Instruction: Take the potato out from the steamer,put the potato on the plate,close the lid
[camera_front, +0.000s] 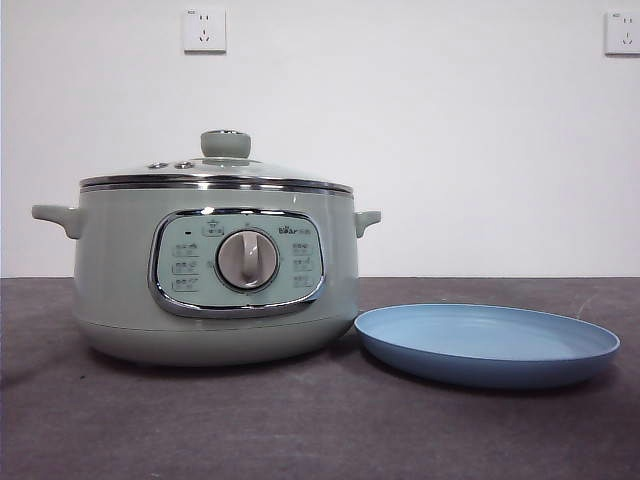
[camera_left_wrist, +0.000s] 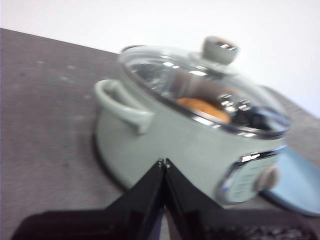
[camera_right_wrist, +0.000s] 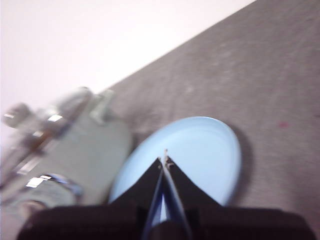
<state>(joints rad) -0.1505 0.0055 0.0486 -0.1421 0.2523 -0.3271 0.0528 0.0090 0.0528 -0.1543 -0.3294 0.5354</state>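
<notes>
The mint-green steamer stands at the left of the table with its glass lid on. Through the glass in the left wrist view I see the orange-brown potato inside the steamer, under the lid. The light-blue plate lies empty just right of the pot. My left gripper is shut and empty, hovering beside the pot's handle side. My right gripper is shut and empty short of the plate. Neither arm shows in the front view.
The grey table runs to a white wall with two power sockets. The pot's side handle juts toward my left gripper. The steamer sits close beside the plate in the right wrist view.
</notes>
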